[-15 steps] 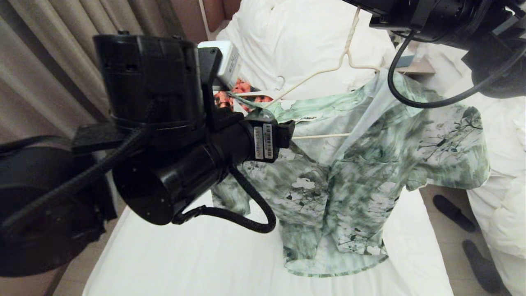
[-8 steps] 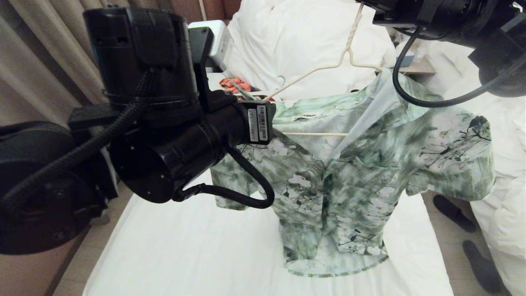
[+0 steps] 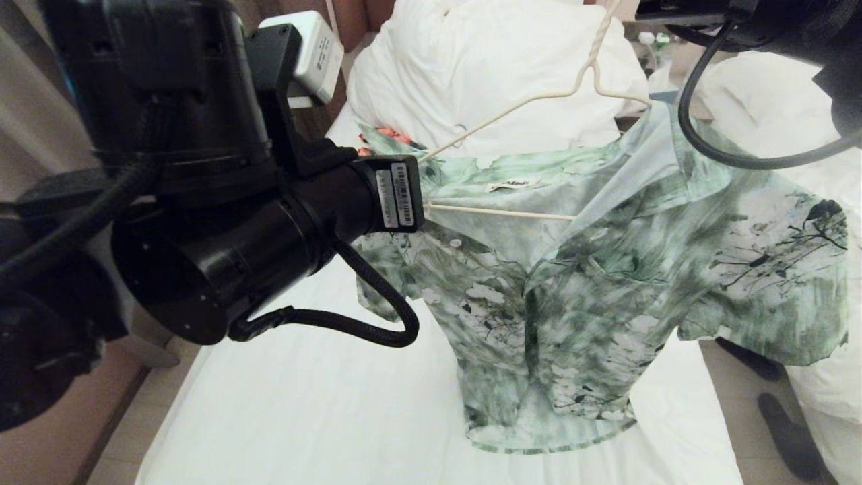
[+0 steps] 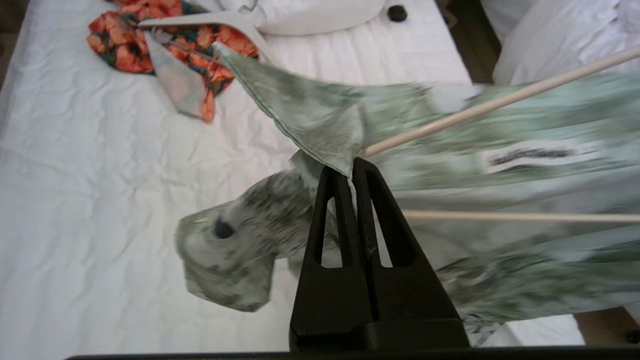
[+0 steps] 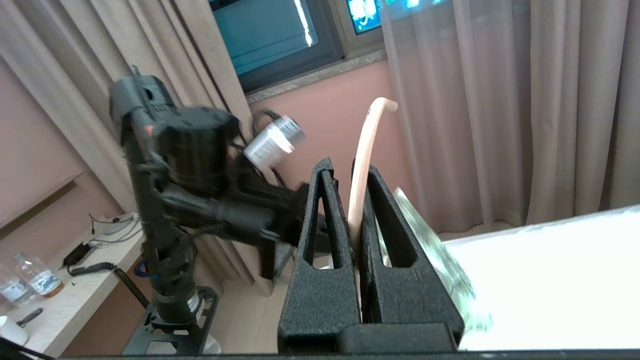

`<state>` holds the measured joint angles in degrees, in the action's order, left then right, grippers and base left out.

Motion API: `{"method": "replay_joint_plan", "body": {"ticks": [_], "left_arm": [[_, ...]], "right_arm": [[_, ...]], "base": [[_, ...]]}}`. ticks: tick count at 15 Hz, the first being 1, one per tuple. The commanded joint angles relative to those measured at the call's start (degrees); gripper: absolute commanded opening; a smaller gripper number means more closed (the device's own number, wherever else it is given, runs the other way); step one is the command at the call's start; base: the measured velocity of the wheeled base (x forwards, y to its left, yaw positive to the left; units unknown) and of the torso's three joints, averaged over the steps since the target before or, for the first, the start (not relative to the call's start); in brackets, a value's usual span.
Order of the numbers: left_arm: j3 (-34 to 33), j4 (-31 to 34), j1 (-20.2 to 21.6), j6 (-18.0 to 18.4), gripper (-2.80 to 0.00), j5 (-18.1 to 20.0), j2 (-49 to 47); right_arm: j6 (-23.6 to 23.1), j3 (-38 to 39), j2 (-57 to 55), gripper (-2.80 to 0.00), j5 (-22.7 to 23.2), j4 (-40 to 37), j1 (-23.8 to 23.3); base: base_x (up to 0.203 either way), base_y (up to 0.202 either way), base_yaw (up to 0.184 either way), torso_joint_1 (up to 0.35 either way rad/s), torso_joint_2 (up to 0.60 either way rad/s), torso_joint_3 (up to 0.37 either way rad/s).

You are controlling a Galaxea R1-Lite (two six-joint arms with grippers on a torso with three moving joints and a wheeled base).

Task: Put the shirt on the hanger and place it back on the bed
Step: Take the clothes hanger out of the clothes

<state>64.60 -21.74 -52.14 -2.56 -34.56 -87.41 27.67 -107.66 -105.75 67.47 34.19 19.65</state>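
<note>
Hanging at centre frame above the bed [image 3: 303, 417]: the shirt [image 3: 606, 283], green-and-white print, half on the hanger [image 3: 532, 101]. Its right shoulder is draped over the wire; the left end of the hanger is out of sight behind the gripper and cloth, with the crossbar visible across the open neck. A white neck label [image 3: 515, 184] sits below the collar, its dark lettering too blurred to read.

Left gripper [image 4: 350, 172], left of centre: fingers [image 4: 335, 200] closed on the shirt's collar edge, just beside where the hanger's arm goes out of sight. Barcode stickers [image 3: 399, 197] on the wrist, unreadable.

Right gripper [image 5: 350, 200], upper right, mostly out of the head view: fingers [image 5: 322, 210] clamped on the hanger's hook.

An orange-red floral garment [image 4: 150, 45] lies on the sheet by the pillows [image 3: 485, 67], a flat white hanger [image 4: 200, 22] on it. Water bottles [image 5: 30, 282] stand on a side surface, labels illegible.
</note>
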Motion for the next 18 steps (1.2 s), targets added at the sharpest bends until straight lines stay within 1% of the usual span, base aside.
{"method": "replay_joint_plan", "body": {"ticks": [1,3,5,6,8,9,10,11,13,14,15,16,18], "left_arm": [[-2.2,-2.7,1.1,-0.1,-2.8,-0.2,0.0],[-3.0,-7.9,5.2,0.9,-2.8,-0.1,-2.7],[-3.8,-10.1,10.4,1.8,-2.8,0.2,-5.2],[-5.5,-10.6,12.4,1.8,-2.8,0.6,-6.0],[-8.0,-12.6,14.9,1.7,-2.8,1.6,-6.6],[-9.1,-14.3,15.1,1.8,-2.8,1.7,-6.6],[-9.6,-14.9,14.5,1.8,-2.8,1.7,-6.7],[-10.0,-15.2,12.9,1.7,-2.8,1.7,-6.8],[-11.0,-15.6,8.3,1.4,-2.8,1.5,-7.3],[-12.2,-16.4,6.5,1.2,-2.8,1.4,-7.7],[-14.0,-17.1,5.2,1.0,-2.8,1.5,-8.1],[-15.9,-17.9,4.3,0.8,-2.8,1.5,-8.6],[-18.2,-21.8,3.5,0.8,-2.8,1.7,-11.3]], "right_arm": [[0.2,0.8,1.8,-2.8,0.4,0.2,0.0],[0.2,2.5,3.1,-2.8,0.4,0.2,0.0],[0.2,3.1,4.2,-2.8,0.3,0.3,-0.4],[0.2,3.1,4.6,-2.8,0.4,0.3,-0.7],[0.2,3.3,5.0,-2.8,0.4,0.2,-0.9],[0.2,3.5,5.3,-2.8,0.3,0.2,-0.9],[0.2,3.6,5.3,-2.8,0.2,0.3,-0.8],[0.1,3.6,5.1,-2.8,0.1,0.5,-0.7],[-0.2,4.5,4.3,-2.8,-0.2,2.7,0.0],[-0.4,5.5,3.6,-2.8,-1.8,5.2,0.9],[-0.4,6.5,2.8,-2.8,-4.7,8.3,1.8],[-0.4,7.0,1.7,-2.8,-6.4,10.8,2.3],[-0.3,7.2,-0.3,-2.8,-7.8,14.1,3.3]], "base": [[0.0,0.0,0.0,0.0,0.0,0.0],[0.0,0.0,0.0,0.0,0.0,0.0],[0.0,0.0,0.0,0.0,0.0,0.0],[0.0,0.0,0.0,0.0,0.0,0.0],[0.0,0.0,0.0,0.0,0.0,0.0],[0.0,0.0,0.0,0.0,0.0,0.0],[0.0,0.0,0.0,0.0,0.0,0.0],[0.0,0.0,0.0,0.0,0.0,0.0],[0.0,0.0,0.0,0.0,0.0,0.0],[0.0,0.0,0.0,0.0,0.0,0.0],[0.0,0.0,0.0,0.0,0.0,0.0],[0.0,0.0,0.0,0.0,0.0,0.0],[0.0,0.0,0.0,0.0,0.0,0.0]]}}
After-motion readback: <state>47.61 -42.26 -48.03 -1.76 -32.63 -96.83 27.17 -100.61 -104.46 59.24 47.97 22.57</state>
